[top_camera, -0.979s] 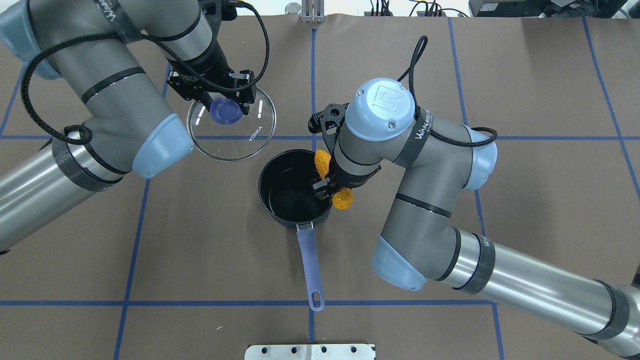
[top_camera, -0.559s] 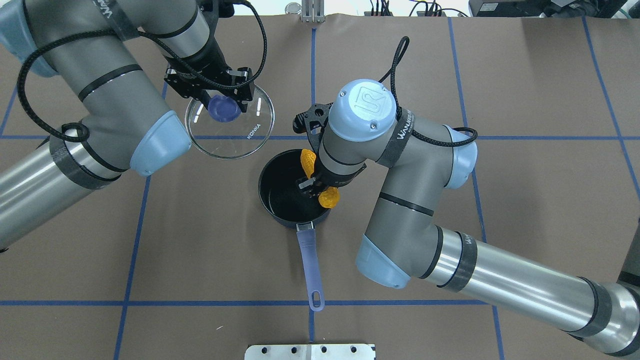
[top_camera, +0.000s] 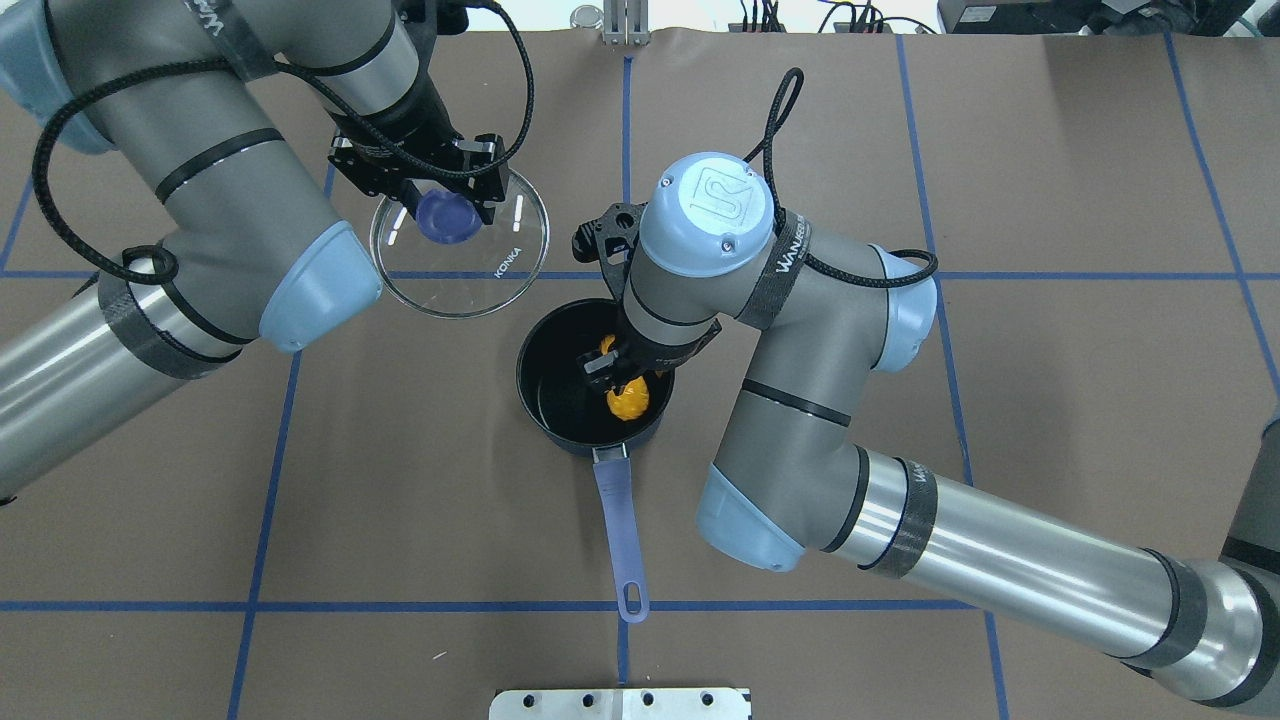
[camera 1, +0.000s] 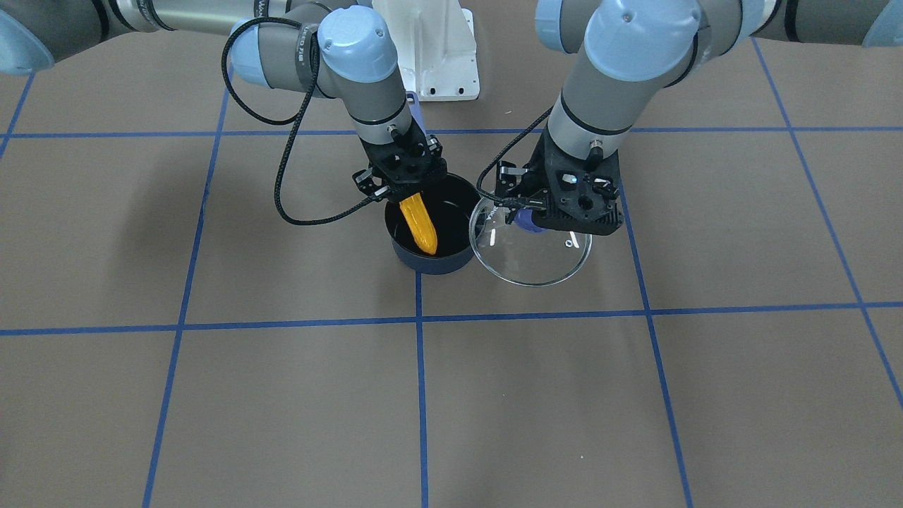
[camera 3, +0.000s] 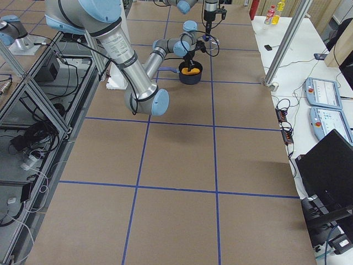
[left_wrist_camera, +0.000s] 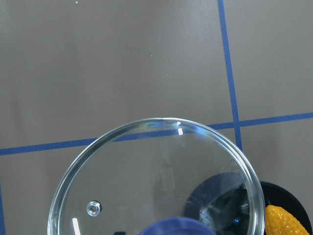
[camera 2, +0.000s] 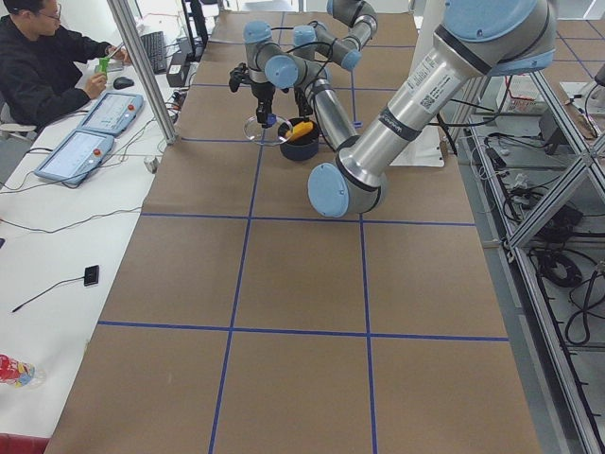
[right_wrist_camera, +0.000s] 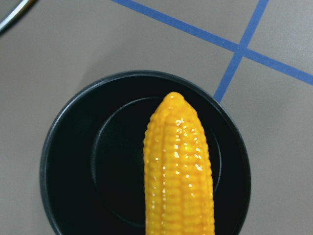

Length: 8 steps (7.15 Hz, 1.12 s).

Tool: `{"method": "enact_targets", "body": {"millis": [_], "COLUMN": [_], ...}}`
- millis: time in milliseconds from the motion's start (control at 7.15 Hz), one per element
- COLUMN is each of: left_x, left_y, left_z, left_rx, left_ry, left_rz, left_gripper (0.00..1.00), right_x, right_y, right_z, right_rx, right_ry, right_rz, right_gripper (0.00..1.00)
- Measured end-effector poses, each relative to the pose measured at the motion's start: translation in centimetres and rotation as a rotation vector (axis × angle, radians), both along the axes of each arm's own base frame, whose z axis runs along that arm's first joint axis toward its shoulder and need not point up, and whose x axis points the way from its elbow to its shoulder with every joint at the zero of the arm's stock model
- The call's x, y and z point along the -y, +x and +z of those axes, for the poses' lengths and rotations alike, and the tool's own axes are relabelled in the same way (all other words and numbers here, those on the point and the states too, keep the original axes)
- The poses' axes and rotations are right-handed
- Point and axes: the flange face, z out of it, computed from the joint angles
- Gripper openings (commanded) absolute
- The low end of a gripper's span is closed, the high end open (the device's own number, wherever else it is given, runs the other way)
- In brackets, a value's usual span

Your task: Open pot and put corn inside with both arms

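**Corn moved in over the open pot**

Since a second ago your right arm (top_camera: 800,400) has swung left, carrying the corn (camera 1: 419,226) from the pot's right rim to over its mouth. The lid has hardly shifted.

Nearest you, a metal plate (top_camera: 620,703) sits at the table edge, on the brown mat (top_camera: 400,500) crossed by blue tape lines (top_camera: 400,606). Next comes the lavender handle (top_camera: 618,530), pointing toward you from the pot (top_camera: 550,390), which stands uncovered.

The right gripper (camera 1: 405,192) is opening to let go of the corn around its middle. The tapered tip slants down over the black interior, and you cannot tell whether it touches the bottom. From overhead, the right wrist hides most of the cob and the pot's right rim. A black strap (top_camera: 790,262) on that arm carries white lettering beginning "WAN"; the rest is too small to read. Its cable (top_camera: 790,110) loops up on the far side.

Farther and to the left, the left gripper (top_camera: 448,203) is clamped on the blue knob (top_camera: 443,222) of the glass lid (top_camera: 470,285). The lid is printed "KONKA" (top_camera: 506,263), and its edge is just beside the pot's far-left rim.
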Motion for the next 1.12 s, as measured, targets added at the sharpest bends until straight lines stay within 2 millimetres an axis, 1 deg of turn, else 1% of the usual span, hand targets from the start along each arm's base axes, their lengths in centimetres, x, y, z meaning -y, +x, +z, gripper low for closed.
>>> {"method": "enact_targets", "body": {"millis": [140,280,420,559,699,839,979,1119], "left_x": [0.0,0.0,0.0,0.0,-0.1,-0.2,-0.4,-0.5], "left_y": [0.0,0.0,0.0,0.0,0.2,0.4,0.4,0.0], "left_z": [0.0,0.0,0.0,0.0,0.0,0.0,0.3,1.4], "left_rx": [0.000,0.000,0.000,0.000,0.000,-0.001,-0.007,-0.021], "left_ry": [0.000,0.000,0.000,-0.001,-0.003,-0.005,-0.011,-0.017], "left_rz": [0.000,0.000,0.000,0.001,0.003,0.006,0.014,0.022], "left_gripper": [0.64,0.64,0.64,0.65,0.65,0.65,0.65,0.65], "right_x": [0.0,0.4,1.3,2.5,3.5,4.3,5.0,5.9], "right_y": [0.1,0.6,2.3,4.7,7.0,8.7,9.9,11.2], "right_z": [0.0,-0.1,0.0,0.8,1.9,3.1,4.2,5.5], "right_rx": [0.001,0.005,0.016,0.028,0.032,0.027,0.018,0.003], "right_ry": [-0.002,-0.005,-0.014,-0.030,-0.043,-0.044,-0.034,-0.020], "right_rz": [0.002,0.007,0.016,0.025,0.038,0.048,0.050,0.052], "right_gripper": [1.00,1.00,1.00,1.00,1.00,1.00,1.00,1.00]}}
